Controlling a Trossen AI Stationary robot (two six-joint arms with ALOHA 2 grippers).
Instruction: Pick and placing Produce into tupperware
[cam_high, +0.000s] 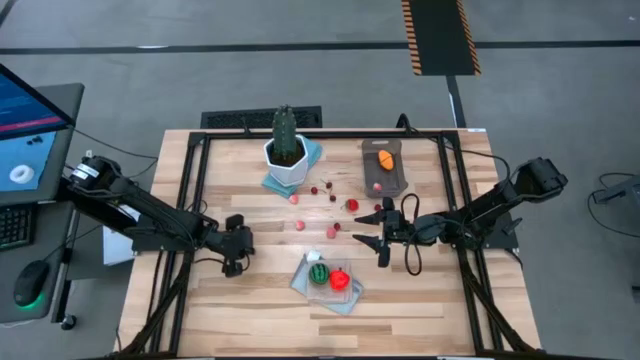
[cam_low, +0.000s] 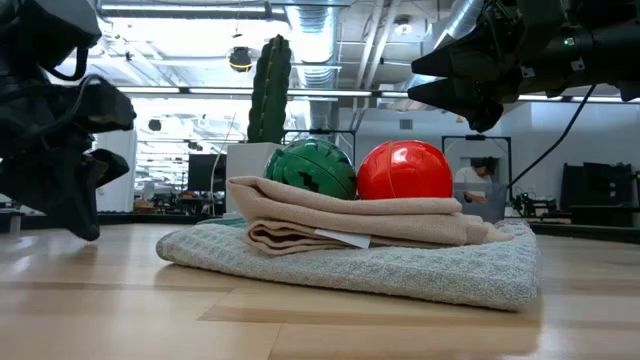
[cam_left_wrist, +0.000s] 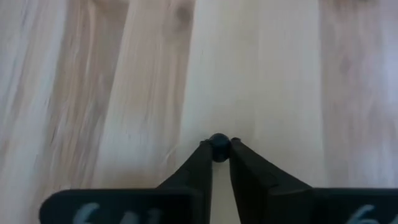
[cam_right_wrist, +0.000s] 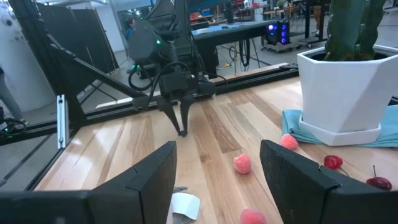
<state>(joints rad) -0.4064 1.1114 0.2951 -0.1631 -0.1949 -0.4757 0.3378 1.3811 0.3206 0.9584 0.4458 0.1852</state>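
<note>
At the left of the pale wooden worktop (cam_high: 200, 300), the left claw (cam_high: 236, 262) is low over bare boards, well apart from all produce. Its fingers are drawn narrow and pinch a tiny dark round bead-like thing (cam_left_wrist: 218, 144) at their tips; what that piece is cannot be told.

Towards the middle, at the far edge, a tall green cactus in a white hexagonal pot (cam_high: 286, 150) stands on a teal cloth. In front of it, small red and pink berry pieces (cam_high: 330, 197) lie scattered on the boards. Nearer the front, a green-striped ball (cam_high: 318, 272) and a red ball (cam_high: 339, 279) rest side by side on a folded grey and pink cloth (cam_high: 325, 290).

To the right of the cactus, the translucent grey-brown rectangular tub (cam_high: 384, 168) sits near the far edge with an orange piece (cam_high: 385, 158) inside it.

The right claw (cam_high: 378, 228) hovers with its fingers wide and empty, just beside the nearest red berries.

Judgement: the step in hand is a pickup by the left arm. If the pinch is sound, the next move calls for a lift and a long carry rightward to the tub, clearing the right arm.
</note>
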